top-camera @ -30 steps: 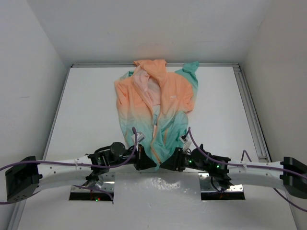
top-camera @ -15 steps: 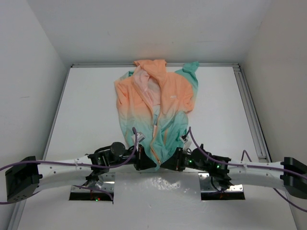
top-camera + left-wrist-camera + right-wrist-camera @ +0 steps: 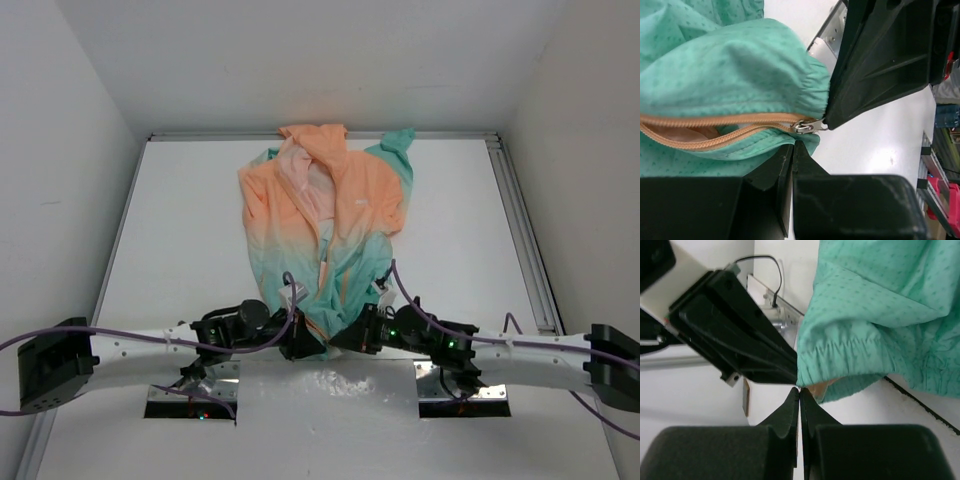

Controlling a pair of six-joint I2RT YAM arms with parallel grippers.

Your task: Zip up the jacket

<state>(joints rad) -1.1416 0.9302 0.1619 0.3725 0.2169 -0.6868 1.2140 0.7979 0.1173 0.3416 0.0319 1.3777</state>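
Jacket (image 3: 325, 225) flat on the counter (image 3: 180, 240), hood (image 3: 312, 140) far from me, teal hem nearest my bases. Its long axis runs near to far, and the orange zipper (image 3: 322, 285) follows that line up the middle.

My left gripper (image 3: 308, 345) and right gripper (image 3: 345, 340) meet at the hem, one on each side of the zipper's bottom end, nearly touching each other. Neither arm is clearly nearer.

Left wrist view: my fingers (image 3: 770, 170) are together, pinching teal fabric just under the metal slider (image 3: 807, 126). The slider sits at the bottom end, its pull between the right gripper's black fingers. The two orange tapes spread apart away from it, so the front is not yet zipped.

Right wrist view: fingers (image 3: 790, 407) together, tips at the gathered hem corner; I judge they pinch the slider's pull.

Judgement: the slider's travel lies straight away from me, toward the hood, with the hem held back as anchor.

No container in play
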